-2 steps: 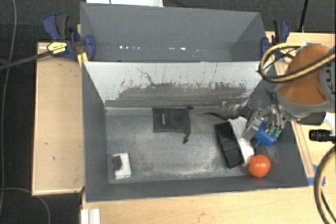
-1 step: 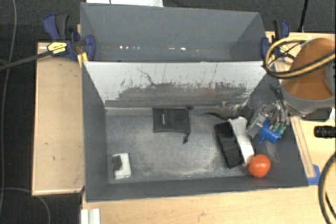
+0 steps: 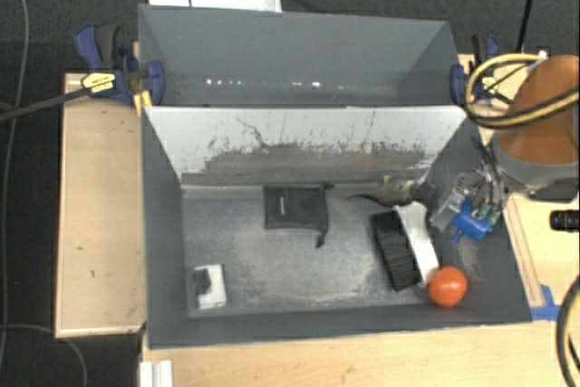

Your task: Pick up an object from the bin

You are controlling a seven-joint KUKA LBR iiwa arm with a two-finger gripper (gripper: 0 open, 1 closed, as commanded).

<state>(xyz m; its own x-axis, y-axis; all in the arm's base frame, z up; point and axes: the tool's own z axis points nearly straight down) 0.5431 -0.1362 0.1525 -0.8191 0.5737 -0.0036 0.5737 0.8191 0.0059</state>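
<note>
My hand [image 3: 460,211] hangs low over the right side of the bin [image 3: 299,136], close to the right wall. I cannot tell from here how wide it stands, and nothing shows in its grip.

The nearest thing is a brush [image 3: 404,246] just to its left. It lies flat on the bin floor with its white handle on the right side and its black bristles on the left side. An orange ball [image 3: 446,285] rests at the brush's near end, touching it or nearly so, close to the bin's near-right corner. A dark flat square [image 3: 294,207] lies near the middle of the back wall, and a small white block [image 3: 209,285] sits in the near-left corner, well apart from the others.

I judge the brush the likeliest pick. It looks light, with a stiff, smooth plastic handle that may slip a little. I would close across the narrow width of the white handle near its middle, clear of the bristles, which would give way. The ball looks ready to roll if nudged, so I would come down away from that end.
</note>
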